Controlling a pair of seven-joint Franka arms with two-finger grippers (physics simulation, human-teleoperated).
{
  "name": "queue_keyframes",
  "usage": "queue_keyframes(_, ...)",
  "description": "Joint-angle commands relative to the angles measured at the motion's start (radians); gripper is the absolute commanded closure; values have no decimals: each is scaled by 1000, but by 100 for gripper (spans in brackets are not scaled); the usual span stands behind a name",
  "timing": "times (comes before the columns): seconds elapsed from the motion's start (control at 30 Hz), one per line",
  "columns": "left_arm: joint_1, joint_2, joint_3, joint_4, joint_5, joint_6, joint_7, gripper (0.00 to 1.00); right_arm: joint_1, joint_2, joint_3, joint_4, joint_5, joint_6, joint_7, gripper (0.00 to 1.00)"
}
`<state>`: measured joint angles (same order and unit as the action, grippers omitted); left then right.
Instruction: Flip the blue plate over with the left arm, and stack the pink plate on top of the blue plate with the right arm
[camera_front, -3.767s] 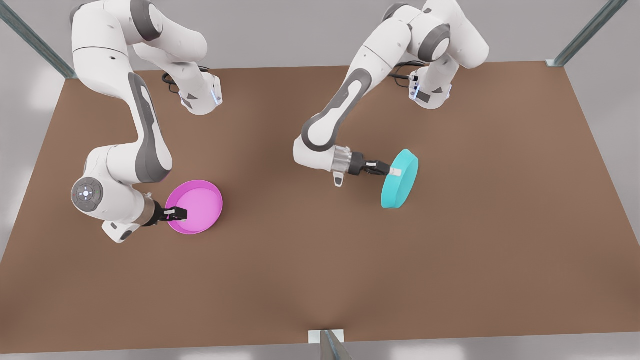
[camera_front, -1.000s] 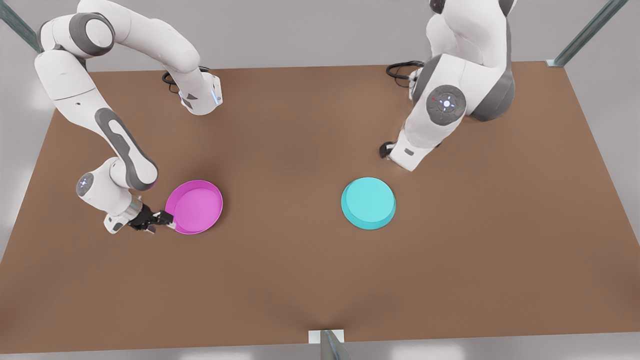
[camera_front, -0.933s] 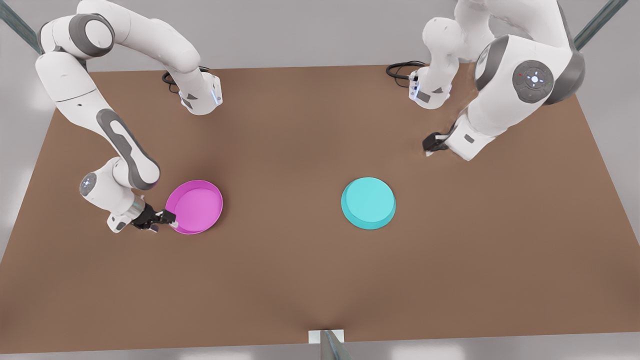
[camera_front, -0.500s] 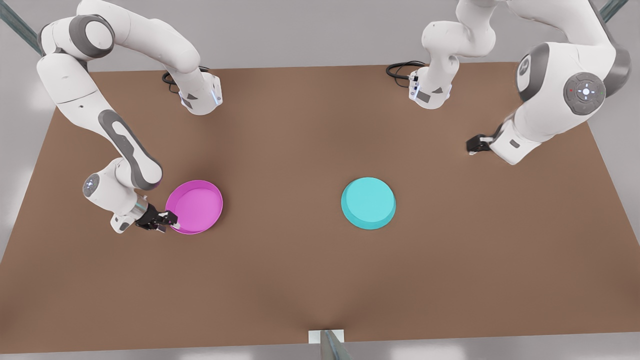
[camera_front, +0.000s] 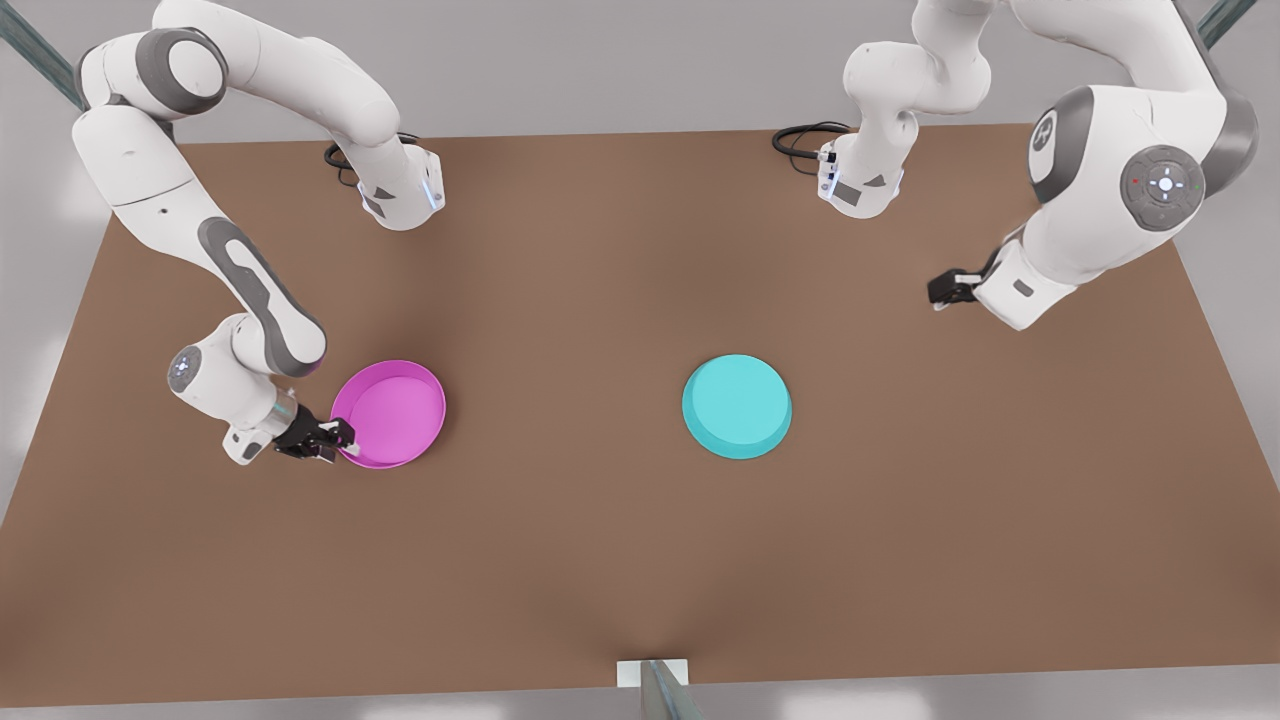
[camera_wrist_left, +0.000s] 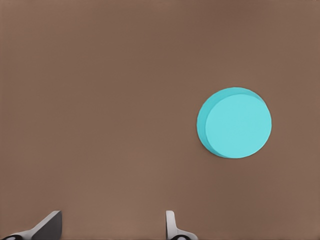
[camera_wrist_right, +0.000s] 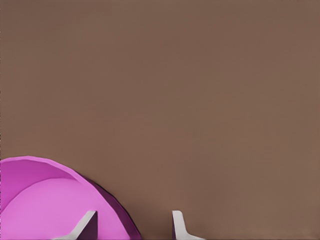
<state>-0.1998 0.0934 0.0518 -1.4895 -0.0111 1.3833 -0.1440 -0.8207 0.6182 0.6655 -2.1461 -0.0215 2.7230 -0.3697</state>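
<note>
The blue plate (camera_front: 737, 405) lies upside down, flat base up, on the brown table right of centre in the front view; the left wrist view shows the blue plate (camera_wrist_left: 235, 122) from far off. My left gripper (camera_front: 945, 290) hangs open (camera_wrist_left: 111, 230) well away from it, near the front view's right edge. The pink plate (camera_front: 390, 413) sits hollow side up on the front view's left. My right gripper (camera_front: 335, 440) is open at its near-left rim. One fingertip (camera_wrist_right: 87, 224) is over the pink plate (camera_wrist_right: 40, 200) and the other is outside the rim.
Both arm bases (camera_front: 400, 195) (camera_front: 860, 185) stand at the table's far edge, with cables beside them. A metal post (camera_front: 655, 685) rises at the middle of the front edge. Bare brown table (camera_front: 560, 400) lies between the two plates.
The blue plate, earlier held on edge by my left gripper, now lies face down. The left arm has swung away to the front view's right. My right gripper has edged closer to the pink plate's rim.
</note>
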Motion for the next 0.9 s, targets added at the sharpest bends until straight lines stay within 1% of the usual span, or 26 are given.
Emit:
queue_keyframes(0.0, -9, 0, -6, 0, -7, -3, -2, 0, -2, 0, 0, 0, 0, -2, 2, 36)
queue_keyframes(0.07, -7, 0, -9, -2, -7, -16, 1, 0, -14, 0, 14, -8, -2, -2, 0, 36)
queue_keyframes(0.4, -6, 0, -9, 0, -6, -16, 0, 0, -32, 1, 23, -26, -106, -3, -2, 36)
queue_keyframes(0.6, -7, 0, -9, 0, -6, -18, -5, 0, -32, 1, 25, -26, -110, -3, -2, 52)
queue_keyframes(0.63, -7, 0, -9, 0, -6, -18, -5, 0, -34, 1, 28, -26, -110, -5, -2, 59)
queue_keyframes(0.67, -7, 0, -9, 0, -6, -18, -5, 0, -34, 1, 28, -26, -110, -5, -2, 63)
queue_keyframes(0.77, -7, 2, -9, 0, -4, -18, -6, 0, -32, 1, 28, -26, -110, -5, -2, 69)
queue_keyframes(0.87, -7, 0, -9, 0, -4, -18, -5, 0, -32, 1, 28, -26, -124, -3, -2, 70)
